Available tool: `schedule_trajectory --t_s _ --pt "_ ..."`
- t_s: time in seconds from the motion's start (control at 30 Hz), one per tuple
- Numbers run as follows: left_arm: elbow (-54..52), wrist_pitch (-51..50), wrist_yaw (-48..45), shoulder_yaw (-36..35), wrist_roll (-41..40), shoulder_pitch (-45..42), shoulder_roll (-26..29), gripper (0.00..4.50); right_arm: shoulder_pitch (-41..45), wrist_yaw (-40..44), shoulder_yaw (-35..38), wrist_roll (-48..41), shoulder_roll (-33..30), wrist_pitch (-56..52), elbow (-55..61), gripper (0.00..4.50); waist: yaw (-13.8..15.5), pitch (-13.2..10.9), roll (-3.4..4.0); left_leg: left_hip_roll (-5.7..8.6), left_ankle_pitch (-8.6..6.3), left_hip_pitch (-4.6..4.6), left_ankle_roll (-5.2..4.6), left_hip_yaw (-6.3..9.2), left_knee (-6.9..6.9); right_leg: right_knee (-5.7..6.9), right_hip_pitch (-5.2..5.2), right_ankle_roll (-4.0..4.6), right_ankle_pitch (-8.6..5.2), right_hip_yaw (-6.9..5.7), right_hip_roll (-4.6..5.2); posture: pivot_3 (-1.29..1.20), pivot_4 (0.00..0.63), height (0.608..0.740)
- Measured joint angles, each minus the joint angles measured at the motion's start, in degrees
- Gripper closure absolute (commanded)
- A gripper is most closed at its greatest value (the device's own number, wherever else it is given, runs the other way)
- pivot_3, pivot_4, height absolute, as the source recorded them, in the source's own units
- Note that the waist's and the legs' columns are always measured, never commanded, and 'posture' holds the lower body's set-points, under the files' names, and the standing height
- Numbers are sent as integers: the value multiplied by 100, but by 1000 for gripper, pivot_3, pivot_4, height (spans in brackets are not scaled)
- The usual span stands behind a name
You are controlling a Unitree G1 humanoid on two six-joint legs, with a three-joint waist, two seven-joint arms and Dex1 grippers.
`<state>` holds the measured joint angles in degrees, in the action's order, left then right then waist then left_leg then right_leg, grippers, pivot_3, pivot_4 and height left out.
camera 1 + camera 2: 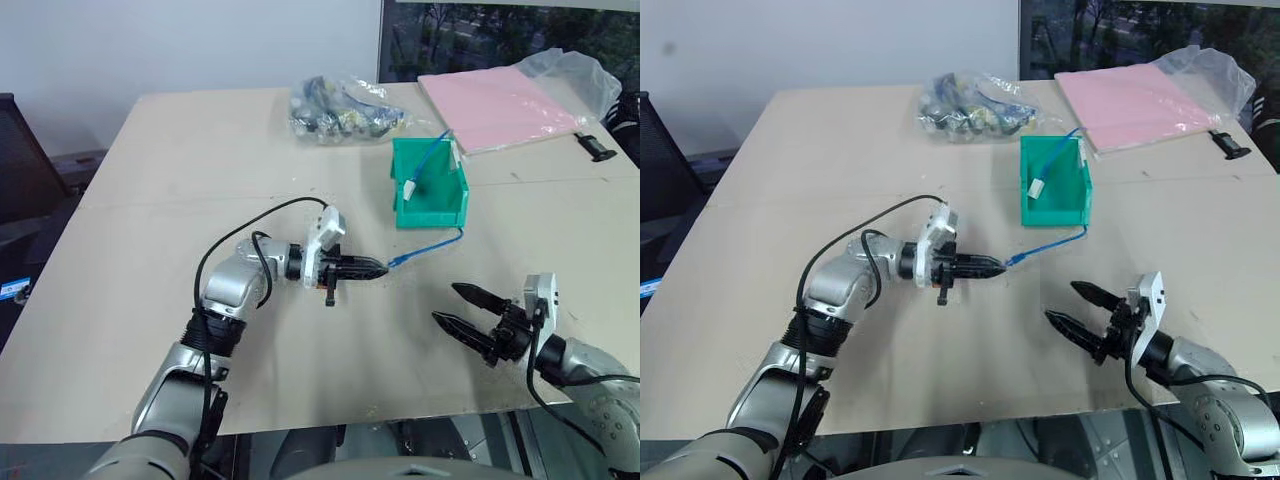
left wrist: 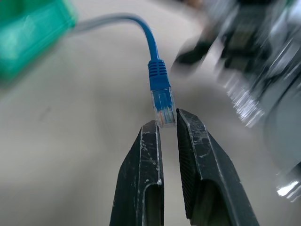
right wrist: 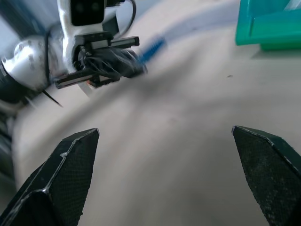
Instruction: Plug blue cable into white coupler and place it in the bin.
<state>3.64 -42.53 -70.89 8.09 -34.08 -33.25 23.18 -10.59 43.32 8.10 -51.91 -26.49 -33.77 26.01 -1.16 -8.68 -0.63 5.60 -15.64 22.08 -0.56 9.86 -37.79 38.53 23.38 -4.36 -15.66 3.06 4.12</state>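
My left gripper points level toward the right, shut on the clear plug of the blue cable. From there the cable runs across the table and up into the teal bin. The white coupler lies inside the bin against its wall, and I cannot tell whether the cable's far end is joined to it. My right gripper hovers near the table's front edge, open wide and holding nothing. The right wrist view shows the left gripper with the cable, and a corner of the bin.
A clear bag of parts lies behind the bin. A pink sheet under clear plastic lies at the back right, with a small black object beside it. The table's front edge is on the near side of both grippers.
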Motion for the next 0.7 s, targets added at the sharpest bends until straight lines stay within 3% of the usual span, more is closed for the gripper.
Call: schedule_trajectory --t_s 0.2,0.43,0.7 --pt "-334 -1432 333 -449 -1110 -19 -36 4394 716 -764 -48 -1193 566 -473 258 0 15 3 0 2 0 -11 1 -3 -10 20 -5 0 0 0 -3 0 150 740" --pt "-357 -1829 516 -532 -1350 -18 -25 4394 1152 -1289 -273 -1786 737 -741 392 0 29 2 0 3 1 -7 2 -3 -20 18 -5 0 0 -1 -3 0 150 740" --pt "-359 -1944 582 -574 -1681 -30 -99 4500 1445 -1652 -455 -1777 987 -674 333 3635 19 2 0 3 1 -7 2 -4 -20 20 -3 0 0 0 -2 0 150 740"
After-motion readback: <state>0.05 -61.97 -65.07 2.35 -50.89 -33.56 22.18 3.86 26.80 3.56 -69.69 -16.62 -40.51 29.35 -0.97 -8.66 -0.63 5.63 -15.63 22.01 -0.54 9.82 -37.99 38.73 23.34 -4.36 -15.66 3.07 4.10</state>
